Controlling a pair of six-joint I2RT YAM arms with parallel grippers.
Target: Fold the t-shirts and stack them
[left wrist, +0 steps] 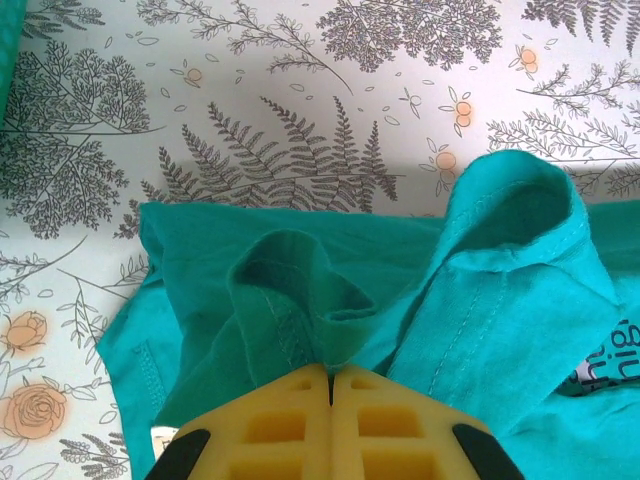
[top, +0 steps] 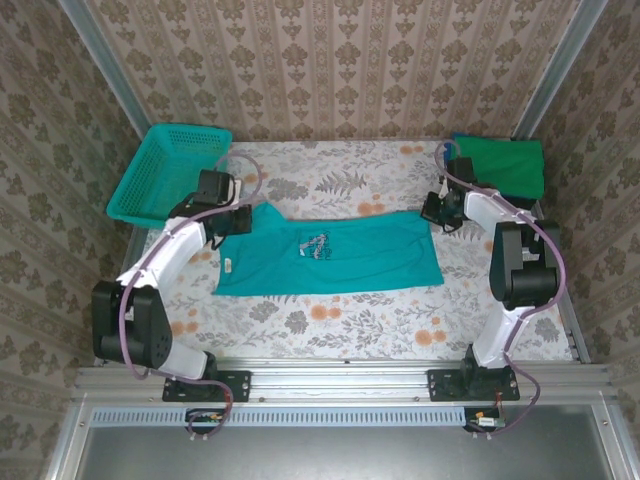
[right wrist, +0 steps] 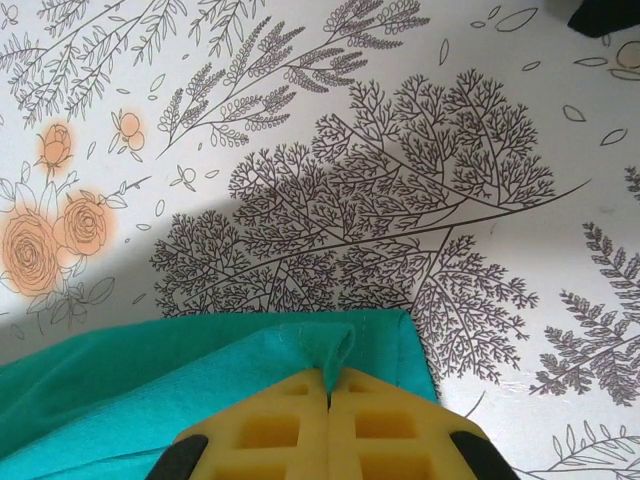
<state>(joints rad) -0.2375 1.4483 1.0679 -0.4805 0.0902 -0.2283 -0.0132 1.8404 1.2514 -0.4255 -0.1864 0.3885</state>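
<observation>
Left fingers (left wrist: 275,430) are pinching bunched cloth at the left end of the teal t-shirt (top: 335,250); right fingers (right wrist: 275,435) are clamping its far right corner. It is lying spread on the worktop (top: 330,325), long axis running left to right between them. Both arms are reaching forward, elbows bent, wrists turned inward. A green t-shirt (top: 505,165) is lying folded beyond the right arm.

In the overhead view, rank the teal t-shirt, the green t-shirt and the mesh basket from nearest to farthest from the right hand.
1. The teal t-shirt: centre, its right corner pinched in the right hand.
2. The green t-shirt: folded at the far right corner, just beyond that hand.
3. The teal mesh basket: far left corner, past the whole spread shirt.
</observation>
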